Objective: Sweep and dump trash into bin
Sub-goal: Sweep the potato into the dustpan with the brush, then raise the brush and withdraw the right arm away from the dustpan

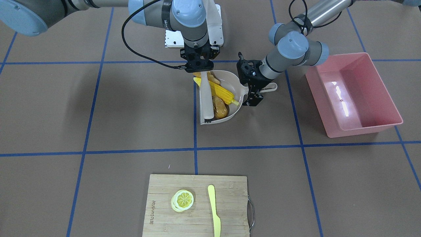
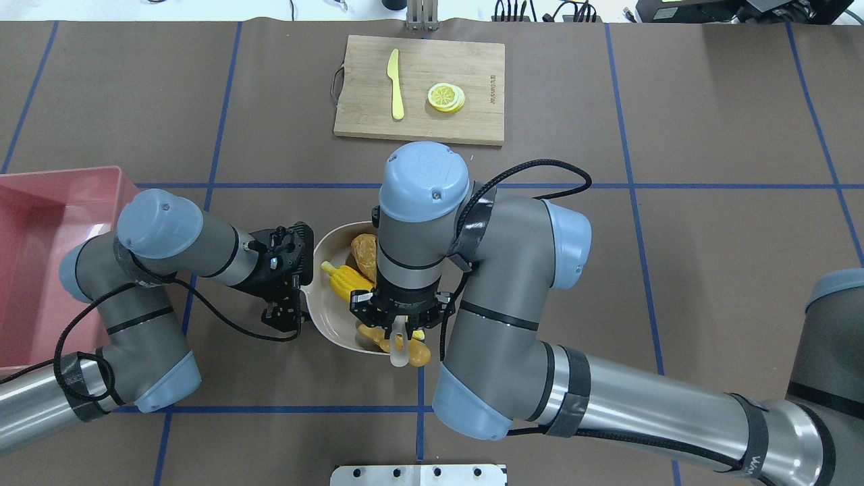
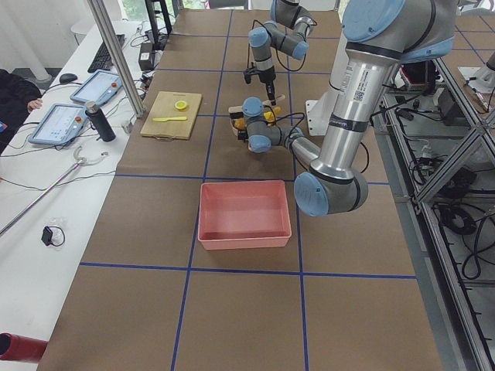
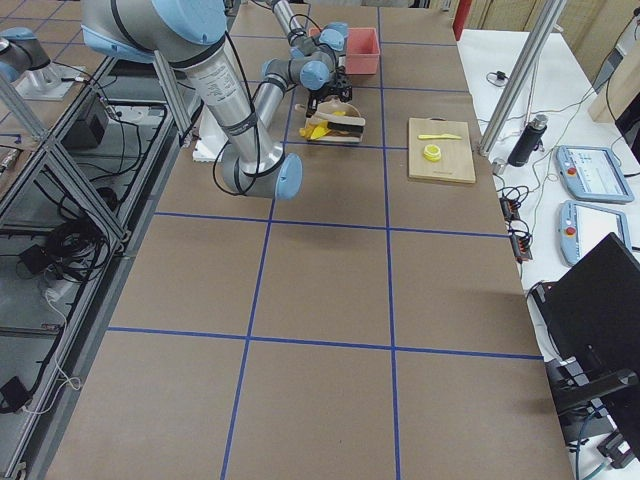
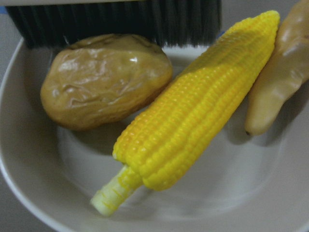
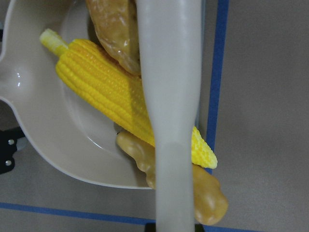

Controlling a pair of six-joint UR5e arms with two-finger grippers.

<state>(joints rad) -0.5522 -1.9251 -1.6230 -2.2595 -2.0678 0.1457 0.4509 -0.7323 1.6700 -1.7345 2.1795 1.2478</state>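
Note:
The beige dustpan [image 1: 232,80] lies mid-table and holds the trash. In it are the yellow corn cob [image 1: 223,93], the brown potato [image 1: 219,109] and the tan ginger root [image 1: 213,79]. The left wrist view shows the potato [image 5: 104,79], the corn [image 5: 193,111] and the ginger [image 5: 280,77] inside the pan. One end of the ginger [image 6: 207,193] sticks out over the pan's lip. My left gripper [image 1: 256,96] is open at the dustpan handle [image 1: 270,87]. My right gripper [image 1: 201,70] is shut on a white brush handle [image 6: 171,96] and stands across the pan's mouth. The pink bin [image 1: 355,92] stands apart on my left, with nothing in it.
A bamboo cutting board [image 1: 197,207] at the table's far side from me carries a lemon slice [image 1: 182,200] and a pale yellow plastic knife [image 1: 214,210]. The bin also shows in the overhead view [image 2: 40,229], behind my left arm's elbow. Blue tape lines cross the brown table.

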